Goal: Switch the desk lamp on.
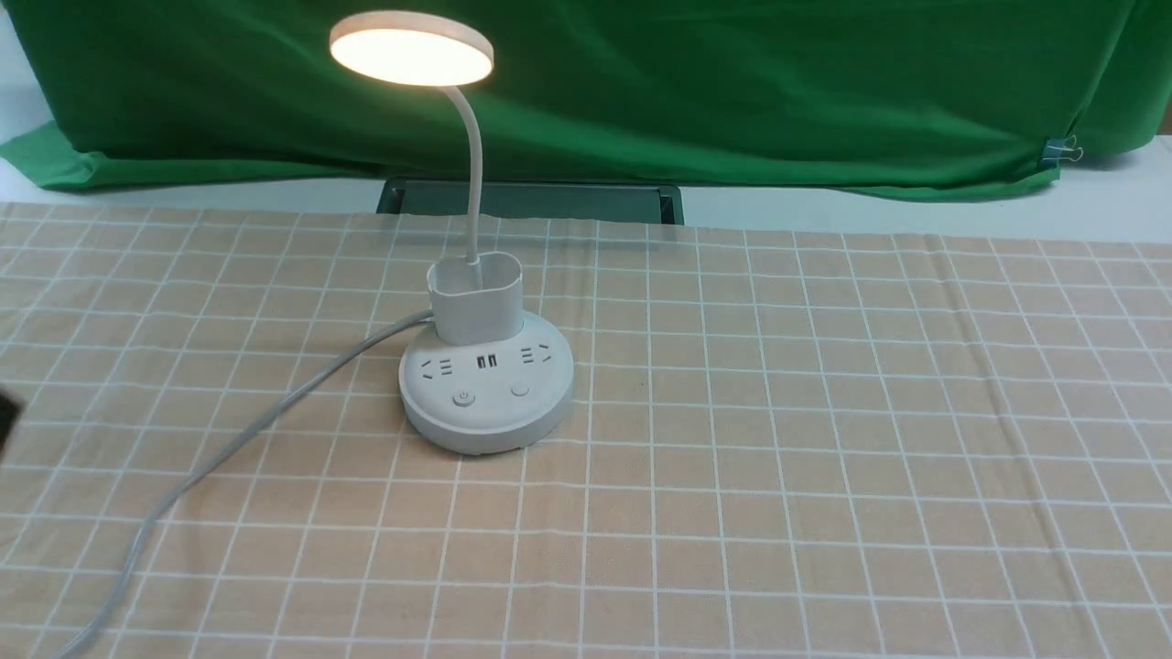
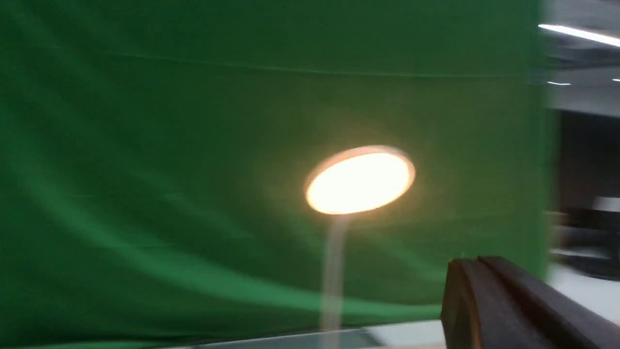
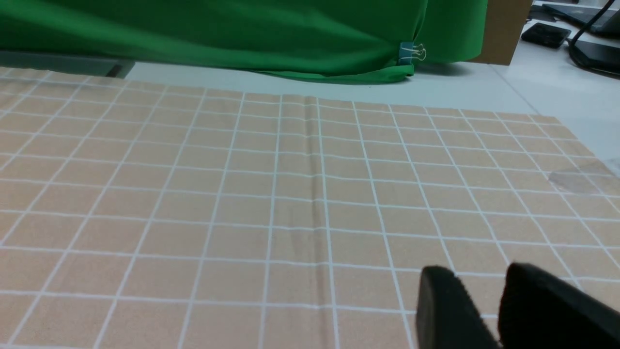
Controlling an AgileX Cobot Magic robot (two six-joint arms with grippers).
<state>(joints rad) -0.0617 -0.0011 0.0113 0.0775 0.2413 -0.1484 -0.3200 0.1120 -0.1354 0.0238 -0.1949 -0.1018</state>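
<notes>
The white desk lamp stands left of centre on the checked cloth, and its disc head (image 1: 411,50) glows. Its gooseneck (image 1: 473,174) rises from the oval cup (image 1: 475,297). The round base (image 1: 485,416) carries sockets, USB ports and two buttons (image 1: 464,398). The grey cord (image 1: 247,430) runs off toward the near left. In the blurred left wrist view the lit head (image 2: 359,180) shows ahead of my left gripper (image 2: 477,261), which is shut and empty, raised well away from the lamp. My right gripper (image 3: 477,276) is slightly open and empty, low over bare cloth.
A green backdrop (image 1: 732,82) hangs behind the table, with a dark tray edge (image 1: 531,199) under it. A binder clip (image 1: 1062,149) holds the backdrop at back right. A dark sliver (image 1: 5,423) shows at the front view's left edge.
</notes>
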